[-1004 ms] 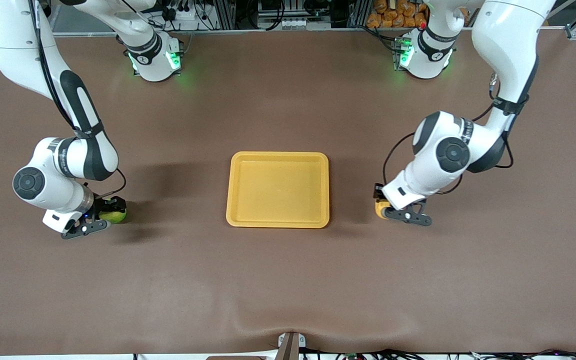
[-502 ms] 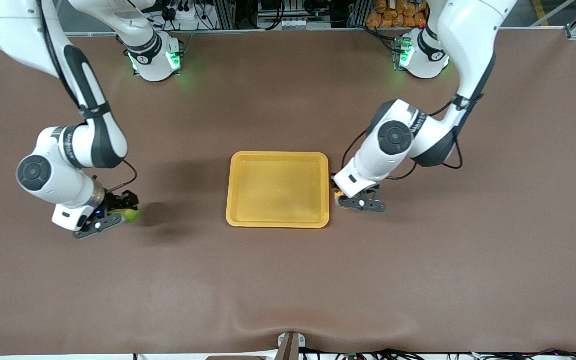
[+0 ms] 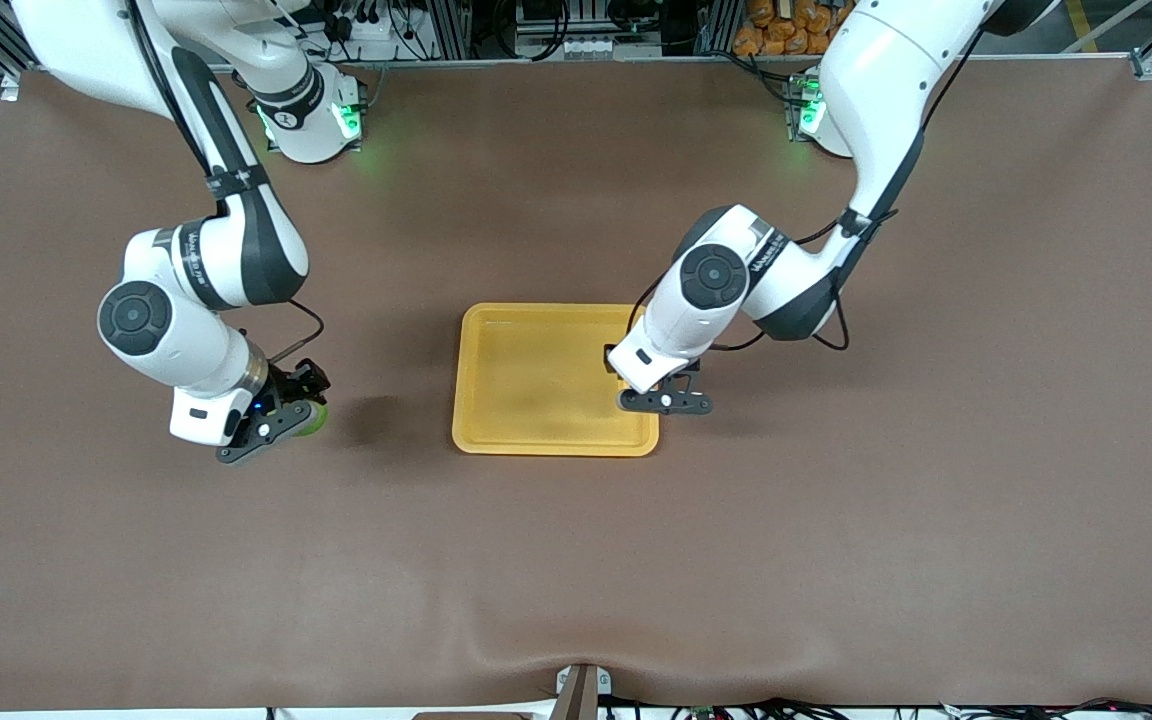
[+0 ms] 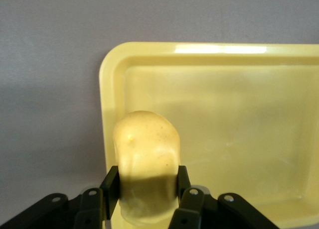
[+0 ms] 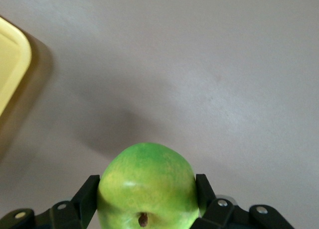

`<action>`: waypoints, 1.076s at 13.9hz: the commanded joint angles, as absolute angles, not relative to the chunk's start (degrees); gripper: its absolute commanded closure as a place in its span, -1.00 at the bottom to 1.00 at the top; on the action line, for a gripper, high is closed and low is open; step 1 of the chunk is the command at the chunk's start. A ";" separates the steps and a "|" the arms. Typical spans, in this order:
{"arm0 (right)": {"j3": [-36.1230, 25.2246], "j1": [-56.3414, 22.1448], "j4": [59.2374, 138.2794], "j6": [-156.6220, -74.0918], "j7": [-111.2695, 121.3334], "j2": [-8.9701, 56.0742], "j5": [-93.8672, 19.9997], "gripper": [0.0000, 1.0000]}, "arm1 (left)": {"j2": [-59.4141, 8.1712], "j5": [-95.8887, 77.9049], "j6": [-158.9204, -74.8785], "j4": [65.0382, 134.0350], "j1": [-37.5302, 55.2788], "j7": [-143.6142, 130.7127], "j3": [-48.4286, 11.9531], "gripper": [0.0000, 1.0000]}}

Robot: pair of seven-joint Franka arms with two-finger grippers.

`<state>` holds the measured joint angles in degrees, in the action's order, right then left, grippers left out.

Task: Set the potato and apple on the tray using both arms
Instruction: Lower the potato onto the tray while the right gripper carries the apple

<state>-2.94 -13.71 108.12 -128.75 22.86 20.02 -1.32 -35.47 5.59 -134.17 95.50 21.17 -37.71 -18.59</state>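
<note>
You get bright, even light from overhead. Soft shadows lie on the table (image 3: 576, 560) beside the tray (image 3: 536, 440); glare streaks its rim (image 4: 219, 49). The apple (image 5: 147, 186) looks sharp.

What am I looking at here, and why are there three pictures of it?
These are two white robot arms at a brown table, each ending in a black two-fingered claw. The wide picture comes from a high camera facing them. The other two come from small cameras on each arm's wrist, looking down past its claw.

On the table lies a yellow tray. The left claw is shut on a potato and is over the tray's edge at the left arm's end. In the wide picture that claw hides the potato.

The right claw is shut on a green apple and is over bare table, toward the right arm's end, not yet at the tray.
</note>
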 commanded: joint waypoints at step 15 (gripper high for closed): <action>-2.46 -23.54 106.44 -124.98 -0.49 19.69 -9.32 1.00 | -42.19 13.80 -132.98 91.85 24.35 -42.54 -18.02 1.00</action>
